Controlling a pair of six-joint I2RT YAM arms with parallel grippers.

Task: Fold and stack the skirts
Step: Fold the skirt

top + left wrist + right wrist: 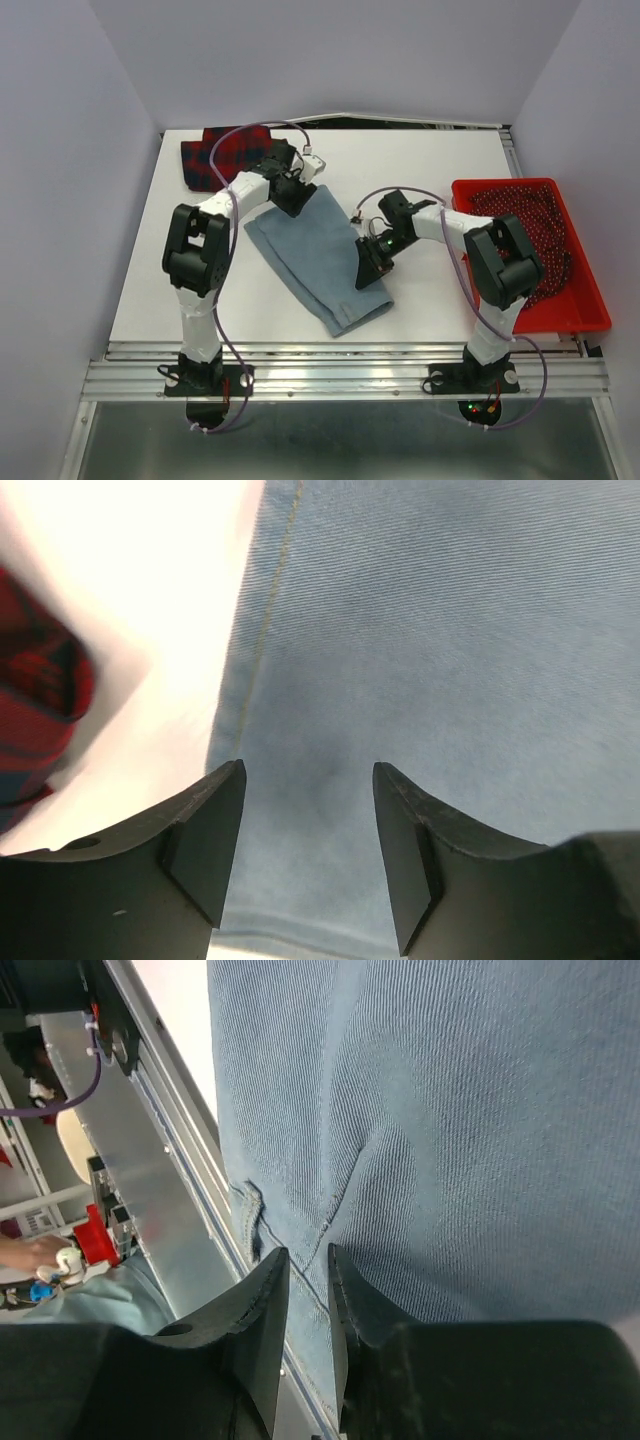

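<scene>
- White tabletop (pixel 420 160) boxed in by pale lilac walls, with both arm bases bolted to a metal rail (pixel 340 375) at the near edge.
- Far left, on the back corner: pleated red-and-dark-navy plaid skirt (pixel 215 155), gathered into a compact bundle. Looks already dealt with, though the neatness of its fold cannot be judged from above.
- Just right of that: left gripper (pixel 297 197), poised over the far end of the next garment, jaws standing well apart. Holds nothing between its black fingers (pixel 200 820), only cloth showing below the gap.
- Mid-table: plain light blue-grey denim-like skirt (pixel 315 260), lying flat as one long strip on a diagonal from far centre toward the near edge. Points to folding as the step in hand, with stacking not yet begun.
- At that skirt's right edge: right gripper (pixel 372 268), fingers nearly together with only a thin slit between. Shows a ridge of denim running toward the slit, yet cannot tell whether cloth is actually pinched.
- Next move probably calls for a sure pinch at both ends, then lifting one end over the other without dragging the whole strip.
- Far right: red plastic basket (pixel 560 318), holding a dark red patterned skirt still to be folded, beside the right arm.
</scene>
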